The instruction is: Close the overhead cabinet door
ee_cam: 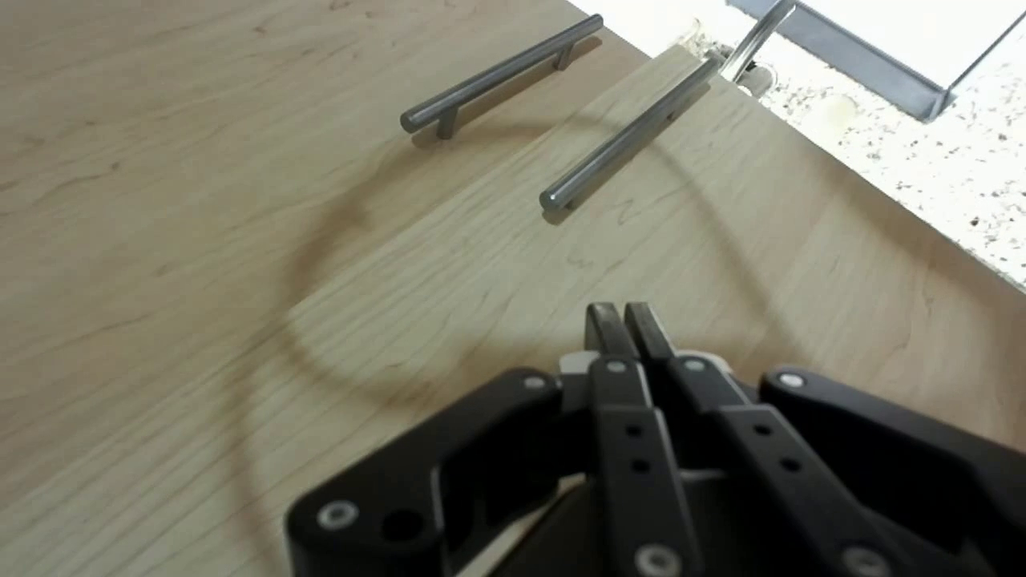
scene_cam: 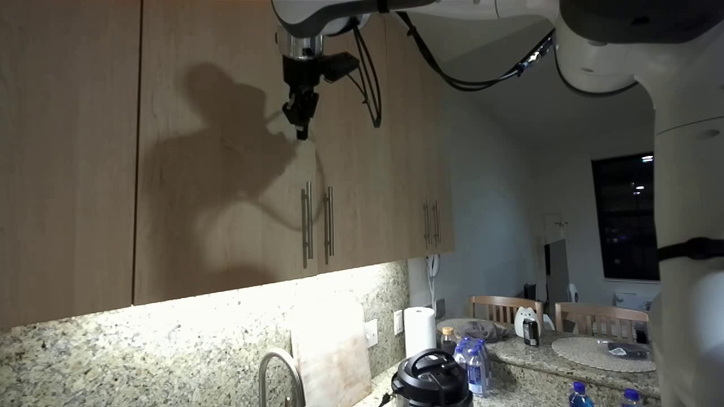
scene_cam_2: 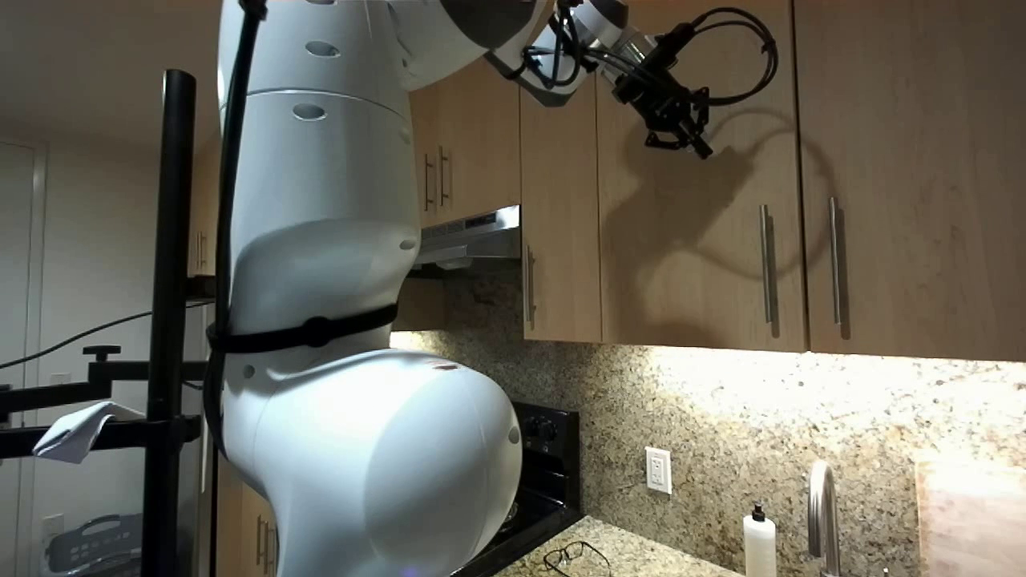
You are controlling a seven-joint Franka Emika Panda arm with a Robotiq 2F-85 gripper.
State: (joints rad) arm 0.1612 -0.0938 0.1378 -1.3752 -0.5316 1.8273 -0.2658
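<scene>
One flat light-wood cabinet door (scene_cam: 226, 169), shadowed, metal bar handle (scene_cam: 309, 220) near right edge; gripper (ee_cam: 624, 320), fingers (ee_cam: 611, 332) pressed together.

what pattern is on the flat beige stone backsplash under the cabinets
Speckled with dark flecks; the stone backsplash shows best in an exterior view.

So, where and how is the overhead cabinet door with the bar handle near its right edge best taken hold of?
Probably by the middle of the bar handle, coming at the overhead cabinet door from the front, one jaw each side: the bar runs upright and stands off the door, leaving a gap behind. The gripper is shut and would need to open first.
</scene>
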